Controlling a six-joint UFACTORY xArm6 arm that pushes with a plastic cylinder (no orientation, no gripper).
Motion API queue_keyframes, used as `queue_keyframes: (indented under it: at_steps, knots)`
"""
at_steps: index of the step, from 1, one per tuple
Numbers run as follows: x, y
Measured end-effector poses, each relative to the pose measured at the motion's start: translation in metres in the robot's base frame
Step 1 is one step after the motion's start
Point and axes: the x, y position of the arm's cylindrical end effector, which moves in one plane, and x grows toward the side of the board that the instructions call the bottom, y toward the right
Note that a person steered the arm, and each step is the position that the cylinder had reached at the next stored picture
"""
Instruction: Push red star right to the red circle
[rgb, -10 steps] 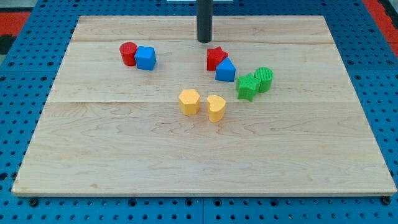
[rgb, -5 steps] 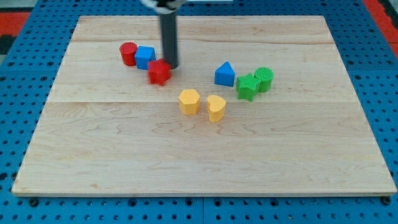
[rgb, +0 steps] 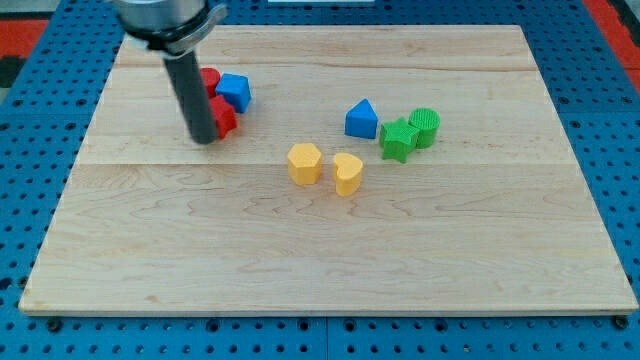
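The red star (rgb: 223, 116) lies near the board's upper left, partly hidden behind my rod. It touches the red circle (rgb: 209, 79), of which only a sliver shows above it, and the blue cube (rgb: 234, 92) at its upper right. My tip (rgb: 203, 138) rests on the board just left of and below the red star, touching or nearly touching it.
A blue triangle (rgb: 362, 119), a green star (rgb: 398, 138) and a green cylinder (rgb: 425, 126) cluster at the right of centre. A yellow hexagon (rgb: 304, 163) and a yellow heart (rgb: 347, 172) sit in the middle. The wooden board (rgb: 320, 250) lies on a blue pegboard.
The red star moved from beside the blue triangle leftward across the board to the red circle and blue cube. My rod swept left with it and now stands at its lower left.
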Motion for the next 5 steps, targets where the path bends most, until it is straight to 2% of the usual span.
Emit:
queue_keyframes:
  at_steps: [1,2,3,4,5]
  knots:
    - [-0.032,0.008]
    - [-0.042,0.017]
    - [-0.031,-0.006]
    - [-0.051,-0.063]
    - [-0.097,-0.109]
